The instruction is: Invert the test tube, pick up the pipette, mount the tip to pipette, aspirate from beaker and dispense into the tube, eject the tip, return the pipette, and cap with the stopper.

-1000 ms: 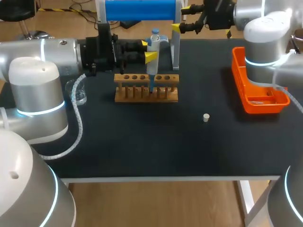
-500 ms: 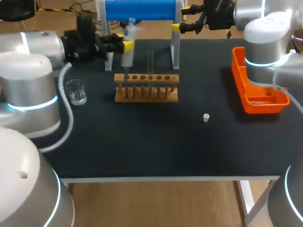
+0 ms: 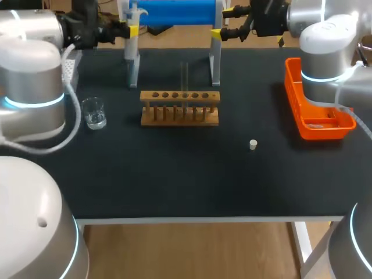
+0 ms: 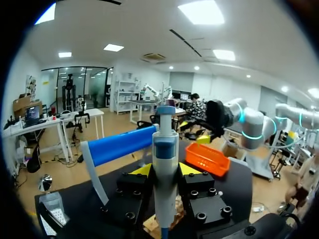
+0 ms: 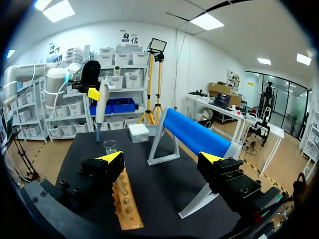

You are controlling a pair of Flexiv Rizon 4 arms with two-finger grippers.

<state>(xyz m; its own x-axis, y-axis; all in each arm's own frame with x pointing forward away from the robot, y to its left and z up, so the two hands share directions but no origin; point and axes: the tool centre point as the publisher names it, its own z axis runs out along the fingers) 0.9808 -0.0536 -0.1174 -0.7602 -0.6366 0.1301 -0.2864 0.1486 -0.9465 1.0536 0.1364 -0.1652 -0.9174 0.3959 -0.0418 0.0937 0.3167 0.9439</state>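
Note:
My left gripper [image 3: 131, 30] is shut on the white and blue pipette [image 3: 132, 40], which it holds upright over the table's far left, beside the blue pipette stand [image 3: 174, 11]. The pipette [image 4: 165, 169] stands between the left fingers, its tip pointing down. From the right wrist view the pipette [image 5: 101, 109] hangs above the glass beaker [image 5: 110, 146]. The beaker [image 3: 93, 112] sits left of the wooden rack [image 3: 180, 107], which holds a clear test tube [image 3: 185, 75]. A white stopper [image 3: 253, 144] lies on the mat. My right gripper [image 3: 225, 23] is open at the far edge, empty.
An orange tray [image 3: 317, 107] stands at the right side under my right arm. A tip box [image 3: 70, 67] sits at the far left edge. The stand's grey legs [image 3: 215, 64] rise behind the rack.
My left arm has carried the pipette from over the rack's tube away to the far left. The right arm has kept still.

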